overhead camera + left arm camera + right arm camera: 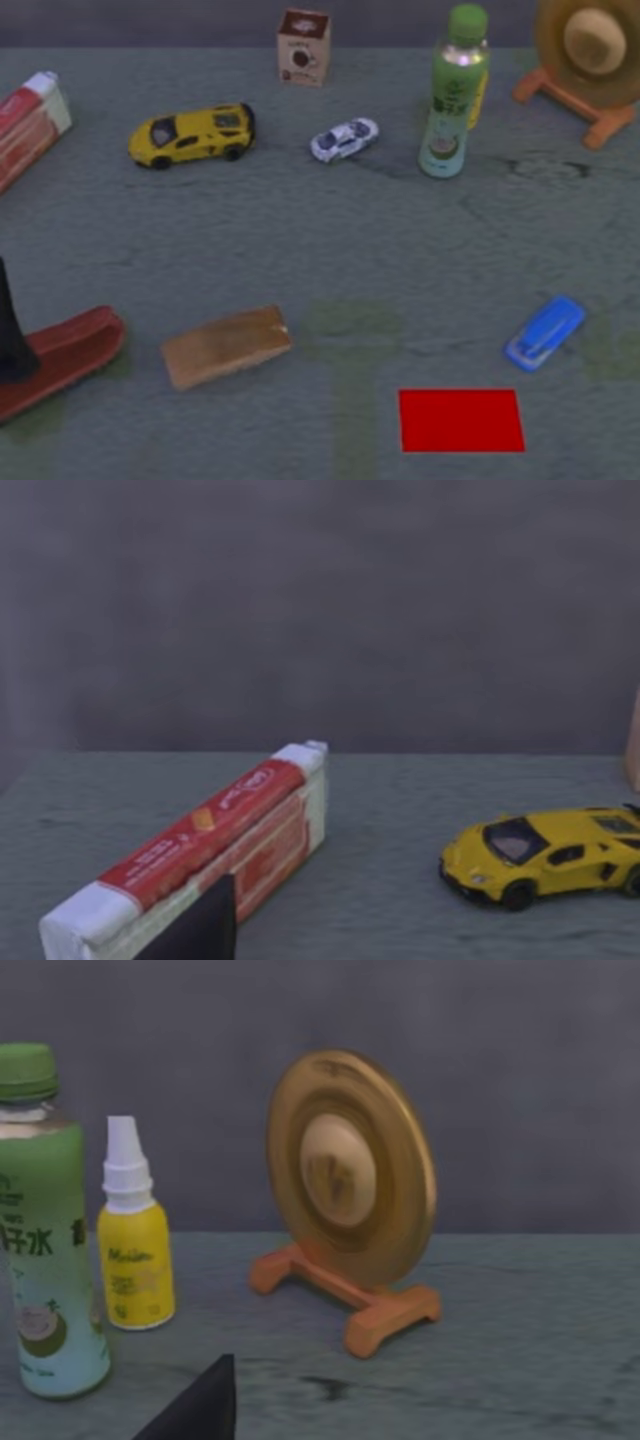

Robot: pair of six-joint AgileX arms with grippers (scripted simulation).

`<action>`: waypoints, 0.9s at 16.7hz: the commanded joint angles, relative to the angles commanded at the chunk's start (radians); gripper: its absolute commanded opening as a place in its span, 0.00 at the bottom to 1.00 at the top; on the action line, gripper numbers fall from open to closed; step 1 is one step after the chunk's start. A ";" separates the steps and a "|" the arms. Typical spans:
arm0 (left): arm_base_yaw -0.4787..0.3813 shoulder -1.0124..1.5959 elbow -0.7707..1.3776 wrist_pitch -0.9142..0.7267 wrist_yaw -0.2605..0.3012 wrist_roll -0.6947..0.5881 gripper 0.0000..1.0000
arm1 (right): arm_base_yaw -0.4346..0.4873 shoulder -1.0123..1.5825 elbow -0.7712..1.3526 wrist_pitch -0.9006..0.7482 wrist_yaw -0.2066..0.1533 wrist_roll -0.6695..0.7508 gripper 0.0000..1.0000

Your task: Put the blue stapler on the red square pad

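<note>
Mostly hidden: neither gripper shows properly. Left arm appears only as a dark shape (pixel 12 330) at the top view's left edge, over the dark red curved board (pixel 62 355), itself cut off by the frame. Each wrist view shows just one dark fingertip wedge at the bottom edge, left (pixel 200 930) and right (pixel 200 1405), so can't tell whether either pair of fingers is apart or together. Right arm not seen from above.

Table (pixel 330 240), grey-green, carries everything. Gold disc on an orange stand (pixel 585 60) sits far right, cropped by the top edge; whole in the right wrist view (pixel 345 1195). Red-and-white box (pixel 25 125) lies far left, cut off by the edge; left wrist view shows it lengthwise (pixel 200 855). Green bottle (pixel 453 90) stands upright left of the disc. A small yellow bottle with a white nozzle (pixel 133 1230) shows whole only in the right wrist view, beside the green one; from above it is mostly hidden. Red square pad (pixel 461 420) lies flat near front right, nothing on it. Wooden wedge block (pixel 226 346) lies front centre-left. Yellow toy car (pixel 192 134) far left-centre. Brown-and-white carton (pixel 304 46) at the far edge. Blue stapler (pixel 545 332) lies tilted on the table, just beyond and right of the pad, apart from it. White toy car (pixel 344 139) sits between yellow car and green bottle. Nothing lies between stapler and pad.
</note>
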 joint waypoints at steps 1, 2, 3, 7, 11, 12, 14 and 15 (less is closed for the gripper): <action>0.000 0.000 0.000 0.000 0.000 0.000 1.00 | 0.000 0.000 0.000 0.000 0.000 0.000 1.00; 0.000 0.000 0.000 0.000 0.000 0.000 1.00 | 0.000 0.000 0.000 0.000 0.000 0.000 1.00; 0.000 0.000 0.000 0.000 0.000 0.000 1.00 | 0.003 0.010 0.010 -0.008 -0.001 0.009 1.00; 0.000 0.000 0.000 0.000 0.000 0.000 1.00 | 0.038 0.158 0.149 -0.113 -0.004 0.125 1.00; 0.000 0.000 0.000 0.000 0.000 0.000 1.00 | 0.094 0.470 0.390 -0.306 -0.003 0.327 1.00; 0.000 0.000 0.000 0.000 0.000 0.000 1.00 | 0.110 0.567 0.458 -0.363 -0.002 0.384 1.00; 0.000 0.000 0.000 0.000 0.000 0.000 1.00 | 0.143 0.772 0.598 -0.481 0.000 0.502 1.00; 0.000 0.000 0.000 0.000 0.000 0.000 1.00 | 0.161 0.878 0.668 -0.542 0.000 0.562 1.00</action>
